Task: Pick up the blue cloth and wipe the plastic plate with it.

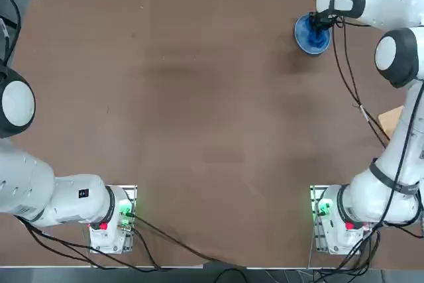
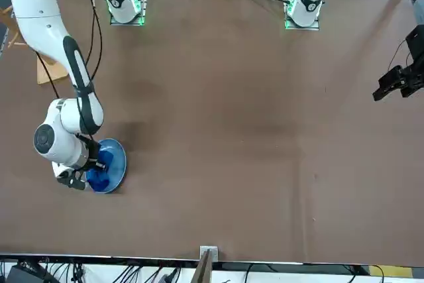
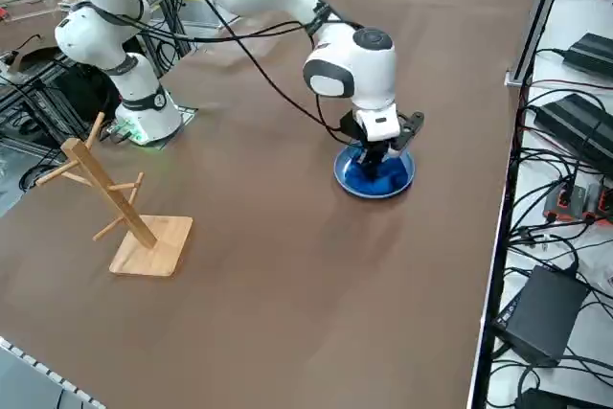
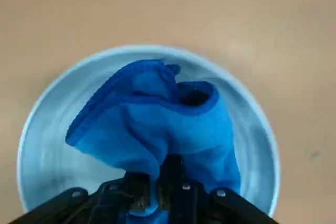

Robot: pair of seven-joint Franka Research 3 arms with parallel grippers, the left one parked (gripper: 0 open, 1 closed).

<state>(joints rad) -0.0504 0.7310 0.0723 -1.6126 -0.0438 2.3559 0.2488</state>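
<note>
Wipe step in hand. Right gripper (image 4: 157,190) clamps bunched blue cloth (image 4: 157,124), pressing it into plastic plate (image 4: 42,145) at table's (image 1: 199,97) far right corner. Judged next: sweep cloth across bare plate floor and rim, keeping downward pressure, without shoving plate.

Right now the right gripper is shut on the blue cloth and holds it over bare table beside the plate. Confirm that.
Not quite. The right gripper is shut on the cloth, but the cloth sits over the plate, not over bare table beside it. The right wrist view shows the plate's rim ringing the cloth on all sides.
</note>
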